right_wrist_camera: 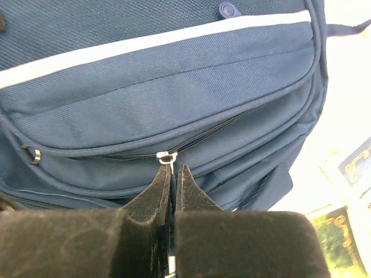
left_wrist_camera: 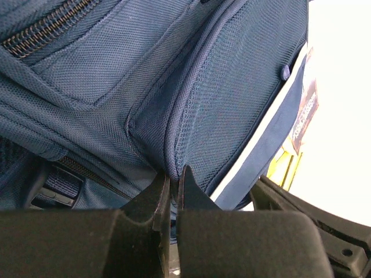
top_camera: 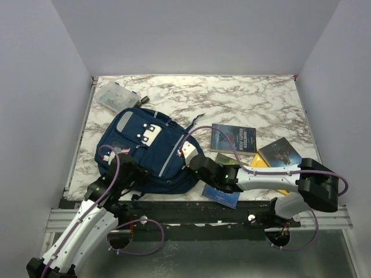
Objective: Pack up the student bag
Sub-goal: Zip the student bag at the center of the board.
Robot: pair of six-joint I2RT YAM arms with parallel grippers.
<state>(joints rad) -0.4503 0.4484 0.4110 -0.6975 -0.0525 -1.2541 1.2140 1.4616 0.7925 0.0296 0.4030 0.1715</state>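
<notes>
The right gripper (right_wrist_camera: 174, 169) is pressed together on the zip pull (right_wrist_camera: 167, 156) of the bag (right_wrist_camera: 174, 87), the tab caught between the tips at 12 o'clock in its own camera. The slider sits about midway along a curved zip. To its left the teeth look slightly parted, while to its right the seam reads as a thin dark line. I judge this grip is meant to draw the slider along and open a compartment, since nothing can go in until one is open.

The left gripper (left_wrist_camera: 174, 174) is also pressed nearly together, its tips against the cloth where a mesh pocket meets the body. Whether a fold is held I cannot tell. Its place at the bag's 7 o'clock edge in the top view suggests bracing, so the soft fabric does not drag after the zip.

The bag lies flat on the table (top_camera: 243, 98), left of centre, front pocket up. Books (top_camera: 233, 139) lie loose at its 3 to 4 o'clock, beside the right arm, probably the items to pack. A clear box (top_camera: 113, 95) sits at the bag's 11 o'clock.
</notes>
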